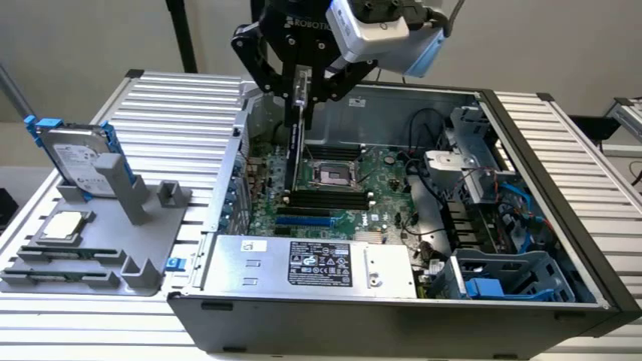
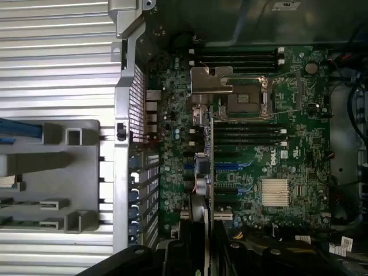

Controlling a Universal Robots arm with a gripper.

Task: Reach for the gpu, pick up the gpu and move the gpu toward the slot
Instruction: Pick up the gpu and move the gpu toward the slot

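My gripper (image 1: 301, 84) hangs over the open computer case (image 1: 401, 323), shut on the gpu (image 1: 294, 143). I see the thin dark card edge-on, hanging straight down with its lower end just above the green motherboard (image 1: 377, 199) beside the dark memory slots. In the wrist view the gpu (image 2: 210, 172) is a narrow strip running out from between my fingers (image 2: 190, 253) across the board. Blue expansion slots (image 1: 306, 222) lie on the motherboard slightly nearer the case's front; in the wrist view the blue slots (image 2: 230, 167) sit right beside the card's edge.
A grey fixture (image 1: 101, 241) at the exterior view's left carries a silver hard drive (image 1: 80, 158) with blue rails and a small silver chip (image 1: 62, 226). Inside the case are the power supply (image 1: 311, 263), the CPU socket (image 1: 336, 174), cables and a blue-grey drive cage (image 1: 501, 278).
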